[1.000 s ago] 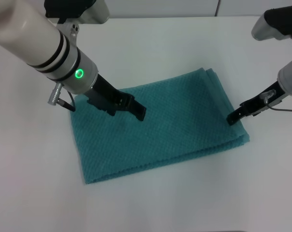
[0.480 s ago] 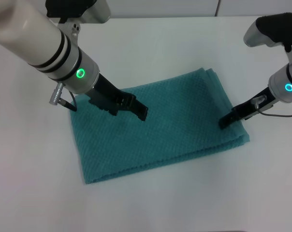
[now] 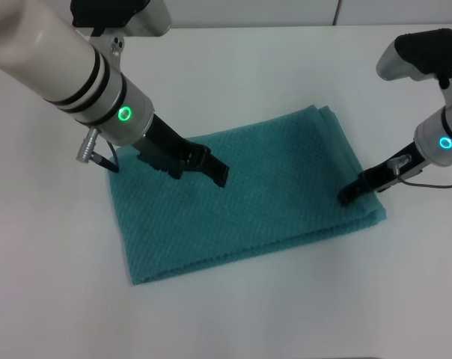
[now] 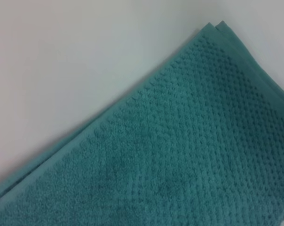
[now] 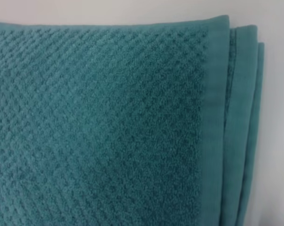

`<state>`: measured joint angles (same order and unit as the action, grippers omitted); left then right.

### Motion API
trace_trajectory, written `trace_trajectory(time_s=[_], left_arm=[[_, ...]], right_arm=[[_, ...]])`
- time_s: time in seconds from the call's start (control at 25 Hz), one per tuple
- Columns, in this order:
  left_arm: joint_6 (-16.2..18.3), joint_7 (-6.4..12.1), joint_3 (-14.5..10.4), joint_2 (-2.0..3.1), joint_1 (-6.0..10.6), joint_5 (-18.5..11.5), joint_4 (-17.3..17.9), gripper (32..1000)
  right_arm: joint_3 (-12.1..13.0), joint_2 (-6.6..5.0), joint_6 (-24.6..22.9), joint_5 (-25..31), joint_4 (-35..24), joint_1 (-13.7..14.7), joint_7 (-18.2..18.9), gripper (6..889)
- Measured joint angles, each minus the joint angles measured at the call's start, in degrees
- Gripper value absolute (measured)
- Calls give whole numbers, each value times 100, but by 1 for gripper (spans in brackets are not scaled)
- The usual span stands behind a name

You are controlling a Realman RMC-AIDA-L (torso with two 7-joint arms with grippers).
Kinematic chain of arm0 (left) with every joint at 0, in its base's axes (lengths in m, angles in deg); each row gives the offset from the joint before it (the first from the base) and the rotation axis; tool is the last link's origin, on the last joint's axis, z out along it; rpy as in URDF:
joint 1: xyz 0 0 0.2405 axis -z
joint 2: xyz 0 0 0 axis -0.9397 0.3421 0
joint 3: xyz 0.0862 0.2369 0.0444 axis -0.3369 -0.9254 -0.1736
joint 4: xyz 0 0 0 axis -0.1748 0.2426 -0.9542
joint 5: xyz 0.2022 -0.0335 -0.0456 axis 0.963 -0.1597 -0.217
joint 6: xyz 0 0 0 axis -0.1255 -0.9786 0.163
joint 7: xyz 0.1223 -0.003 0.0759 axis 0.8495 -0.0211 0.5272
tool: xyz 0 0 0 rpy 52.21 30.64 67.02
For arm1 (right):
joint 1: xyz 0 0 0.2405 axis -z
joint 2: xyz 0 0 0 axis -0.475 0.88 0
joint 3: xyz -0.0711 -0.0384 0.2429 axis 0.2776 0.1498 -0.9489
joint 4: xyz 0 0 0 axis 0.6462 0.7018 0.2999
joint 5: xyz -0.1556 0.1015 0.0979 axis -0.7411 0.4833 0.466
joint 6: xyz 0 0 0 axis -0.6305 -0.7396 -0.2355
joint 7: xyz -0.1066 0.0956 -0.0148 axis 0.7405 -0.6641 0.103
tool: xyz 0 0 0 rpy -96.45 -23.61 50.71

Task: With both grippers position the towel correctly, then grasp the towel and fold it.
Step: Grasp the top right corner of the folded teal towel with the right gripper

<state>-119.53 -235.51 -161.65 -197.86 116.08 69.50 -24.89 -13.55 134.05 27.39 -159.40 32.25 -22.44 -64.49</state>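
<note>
The teal waffle-weave towel (image 3: 275, 191) lies flat and slightly skewed on the white table (image 3: 233, 67). Its layered folded edges sit at the right end. My left gripper (image 3: 219, 176) hovers low over the towel's left-centre, reaching in from the upper left. My right gripper (image 3: 347, 197) rests at the towel's right end, just inside the near right corner. The left wrist view looks down on the towel (image 4: 189, 141) and one of its corners. In the right wrist view, the towel (image 5: 104, 122) shows stacked hems along one side.
White table surface surrounds the towel on all sides. A wall seam runs along the table's far edge (image 3: 338, 22). The left arm's thick white forearm (image 3: 61, 67) crosses the upper left, with a grey cable plug (image 3: 87, 146) beside it.
My right gripper has moved left and slightly down, from the towel's right edge to over its right end. The left gripper has barely shifted. The towel lies as before.
</note>
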Motion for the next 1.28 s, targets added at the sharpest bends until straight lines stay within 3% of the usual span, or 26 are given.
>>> trace_trajectory(time_s=[0.12, 0.88, 1.08, 1.28], left_arm=[[0, 2, 0, 0, -10, 0, 0, 864], [63, 44, -57, 0, -32, -123, 0, 863], [64, 46, -59, 0, -48, -124, 0, 863], [71, 37, -62, 4, -66, -112, 0, 863]], right_arm=[[0, 0, 0, 0, 1, 0, 3, 849], [40, 0, 49, -1, 2, -32, -14, 485], [52, 6, 94, -1, 1, -34, 25, 255], [20, 19, 317, -1, -57, -39, 98, 92]])
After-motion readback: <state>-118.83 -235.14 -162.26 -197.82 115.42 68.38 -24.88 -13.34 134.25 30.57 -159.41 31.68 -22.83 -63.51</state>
